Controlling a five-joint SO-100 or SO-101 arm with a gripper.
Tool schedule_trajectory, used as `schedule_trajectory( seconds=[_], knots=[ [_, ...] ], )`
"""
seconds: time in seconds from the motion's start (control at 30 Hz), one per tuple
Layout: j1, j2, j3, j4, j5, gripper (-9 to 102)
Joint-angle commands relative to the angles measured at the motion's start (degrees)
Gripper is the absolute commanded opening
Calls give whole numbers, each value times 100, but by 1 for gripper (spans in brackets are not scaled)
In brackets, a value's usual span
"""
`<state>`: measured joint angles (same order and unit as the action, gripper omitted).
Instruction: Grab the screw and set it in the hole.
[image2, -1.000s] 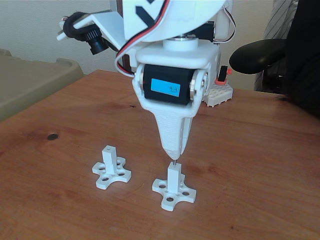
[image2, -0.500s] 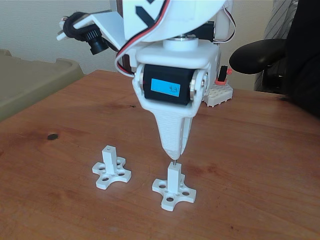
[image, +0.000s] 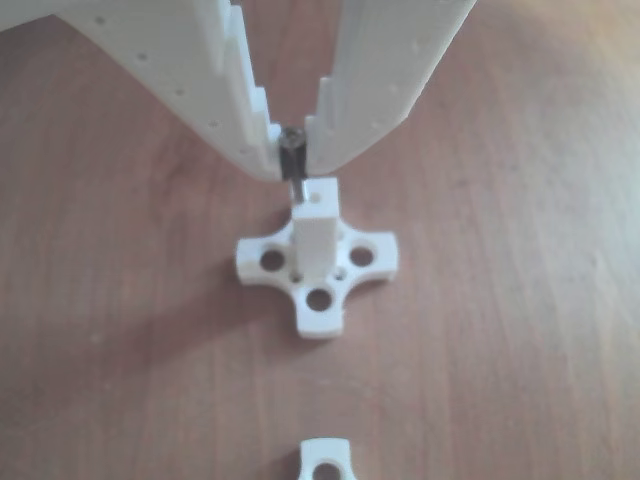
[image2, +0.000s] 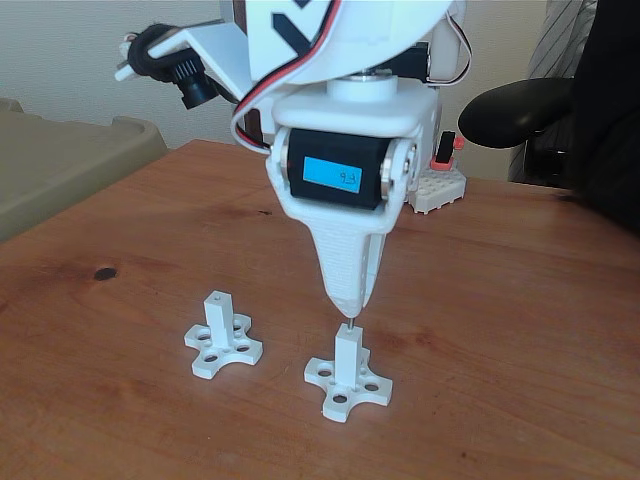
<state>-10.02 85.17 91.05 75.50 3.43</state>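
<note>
Claw (image: 292, 150) pinched on the upright screw (image: 293, 160); tip hanging just beside the hole (image: 318, 196) in the near-right post (image2: 347, 352), apparently not yet seated.

Pincer (image: 293, 160) vertical, tips pinched together

White gripper (image: 290, 165) with rows of small dark dots along both fingers (image: 385, 90), upper half of the other view. Dark grey screw (image: 292, 150) with a shiny head, upper centre. White post (image: 315, 235) on a white cross-shaped base (image: 318, 300), centre. Reddish-brown wood-grain table (image2: 520, 330) with one dark knot (image2: 104, 272), left in the fixed view. White second post piece (image2: 222, 345), lower left. Black motor (image2: 335, 178) with a bright blue label, centre. Red, white and black wires (image2: 290, 60), top. White block (image2: 437, 190) with a red tip, right of centre. Beige bin (image2: 60, 165), far left.
</note>
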Motion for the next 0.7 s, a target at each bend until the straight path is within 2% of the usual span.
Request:
schedule_trajectory(
  seconds=[0.0,0.67],
  knots=[
    [-35,132,-466,-88,79,-4],
    [-70,26,-519,-202,132,-4]
  ],
)
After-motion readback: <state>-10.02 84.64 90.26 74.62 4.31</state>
